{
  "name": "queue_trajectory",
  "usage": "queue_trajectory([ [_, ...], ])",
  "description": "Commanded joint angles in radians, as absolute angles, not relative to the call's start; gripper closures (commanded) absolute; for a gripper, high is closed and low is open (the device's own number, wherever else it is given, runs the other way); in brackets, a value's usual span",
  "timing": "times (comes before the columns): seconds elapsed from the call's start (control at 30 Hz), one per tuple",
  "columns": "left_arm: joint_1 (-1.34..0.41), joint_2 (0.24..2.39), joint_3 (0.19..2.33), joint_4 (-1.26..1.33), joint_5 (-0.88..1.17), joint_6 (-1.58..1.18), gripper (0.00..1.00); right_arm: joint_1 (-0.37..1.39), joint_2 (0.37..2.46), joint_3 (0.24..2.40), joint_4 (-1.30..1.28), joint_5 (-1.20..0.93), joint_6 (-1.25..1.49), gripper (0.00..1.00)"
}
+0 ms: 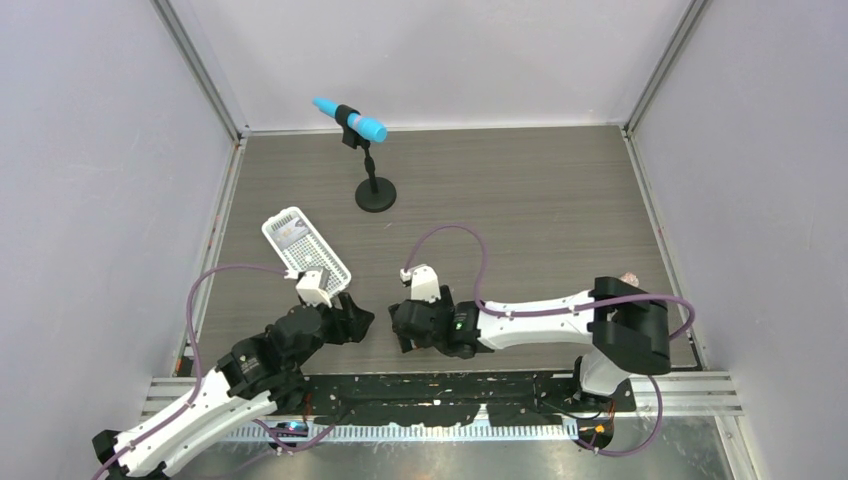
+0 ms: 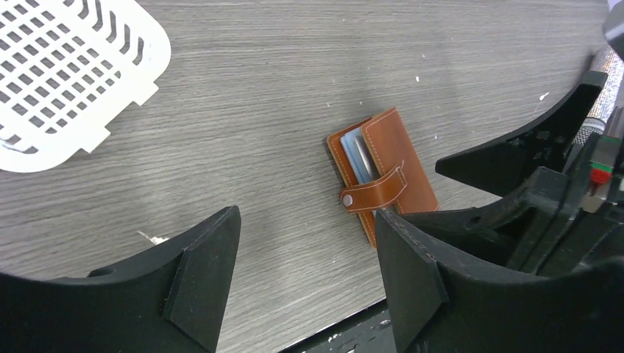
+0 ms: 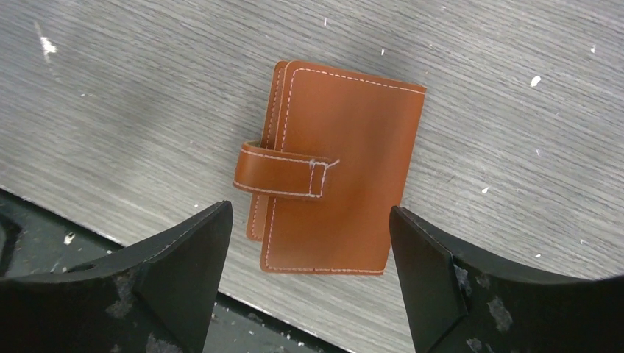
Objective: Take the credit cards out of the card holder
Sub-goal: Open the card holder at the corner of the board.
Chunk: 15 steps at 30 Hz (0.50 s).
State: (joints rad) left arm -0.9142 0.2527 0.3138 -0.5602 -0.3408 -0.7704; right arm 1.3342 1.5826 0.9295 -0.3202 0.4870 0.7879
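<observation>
The card holder [image 3: 346,169], a tan leather wallet, lies folded flat on the table with its strap [image 3: 283,173] across the left edge. In the left wrist view the card holder [image 2: 386,173] shows a pale blue sliver [image 2: 358,158] at its open side; I cannot tell whether that is the credit cards or the pocket. My right gripper [image 3: 309,272] hovers open just short of the holder, touching nothing. My left gripper [image 2: 309,279] is open too, with the holder beyond its right finger [image 2: 412,279]. In the top view both grippers [image 1: 362,322] [image 1: 397,325] face each other and hide the holder.
A white perforated tray [image 1: 305,250] lies beside the left wrist, and its corner [image 2: 66,73] shows in the left wrist view. A blue microphone on a black stand [image 1: 375,195] is at the back. The table's near edge [image 3: 147,254] runs just below the holder.
</observation>
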Motion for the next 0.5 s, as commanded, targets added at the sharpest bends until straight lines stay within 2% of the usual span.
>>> queue_trajectory([
  [0.0,-0.914,0.253,0.311,-0.58,-0.349,-0.784,0.3,1.35,1.639,1.012,-0.381,0.569,0.817,0.15],
  [0.13,-0.914,0.263,0.306,-0.569,-0.339,-0.789,0.31,1.351,1.667,1.012,-0.387,0.575,0.826,0.17],
  [0.47,-0.914,0.325,0.295,-0.5,-0.283,-0.794,0.33,1.351,1.584,0.911,-0.28,0.577,0.85,0.46],
])
